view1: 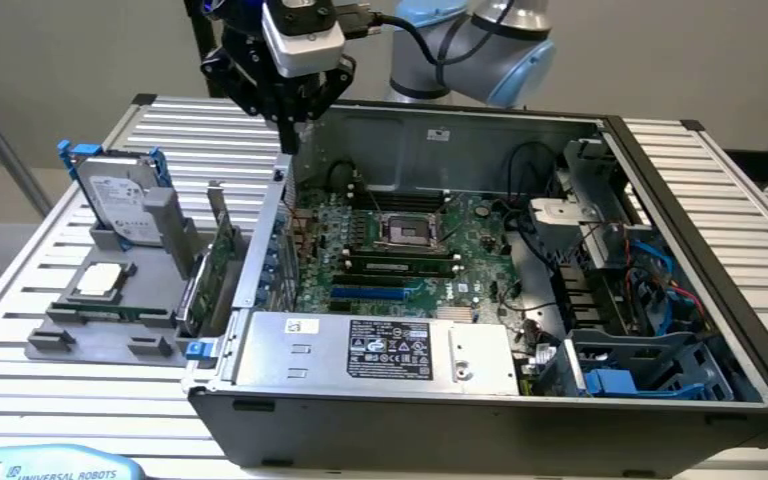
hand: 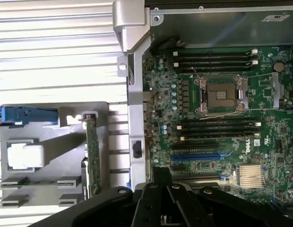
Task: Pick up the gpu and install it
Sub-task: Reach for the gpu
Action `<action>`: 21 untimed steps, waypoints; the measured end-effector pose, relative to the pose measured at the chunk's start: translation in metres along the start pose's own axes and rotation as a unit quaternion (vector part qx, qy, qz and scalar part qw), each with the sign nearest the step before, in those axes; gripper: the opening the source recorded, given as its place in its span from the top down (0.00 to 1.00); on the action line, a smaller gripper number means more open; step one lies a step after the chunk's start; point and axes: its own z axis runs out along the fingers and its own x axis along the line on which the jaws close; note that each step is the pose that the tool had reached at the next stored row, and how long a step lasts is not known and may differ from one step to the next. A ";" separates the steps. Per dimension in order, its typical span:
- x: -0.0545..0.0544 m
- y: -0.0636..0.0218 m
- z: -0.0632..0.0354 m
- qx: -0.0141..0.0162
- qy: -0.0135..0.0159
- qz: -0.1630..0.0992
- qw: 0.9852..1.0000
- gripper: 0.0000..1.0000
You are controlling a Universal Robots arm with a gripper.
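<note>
The gpu (view1: 223,262), a thin green card with a silver bracket, stands on edge in a slot of the grey holder (view1: 77,335), next to the computer case's outer wall. In the wrist view the gpu (hand: 92,158) appears edge-on as a narrow green strip. My gripper (view1: 288,130) hangs high above the case's back corner at the exterior view's left, shut and holding nothing, well above and behind the card. Its black fingers (hand: 161,176) meet over the edge of the motherboard (hand: 222,118).
The open case (view1: 704,250) lies on a slatted metal table (view1: 37,240) with the motherboard (view1: 398,240) exposed and a power supply (view1: 371,350) in front. The holder also carries a silver hard drive in a blue frame (view1: 124,205) and a processor (view1: 101,280).
</note>
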 end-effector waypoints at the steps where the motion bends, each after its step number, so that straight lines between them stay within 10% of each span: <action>1: 0.004 -0.0013 0.0001 0.000 0.000 0.000 1.000 0.89; 21: 0.090 -0.0298 0.0214 0.000 0.000 0.000 1.000 0.89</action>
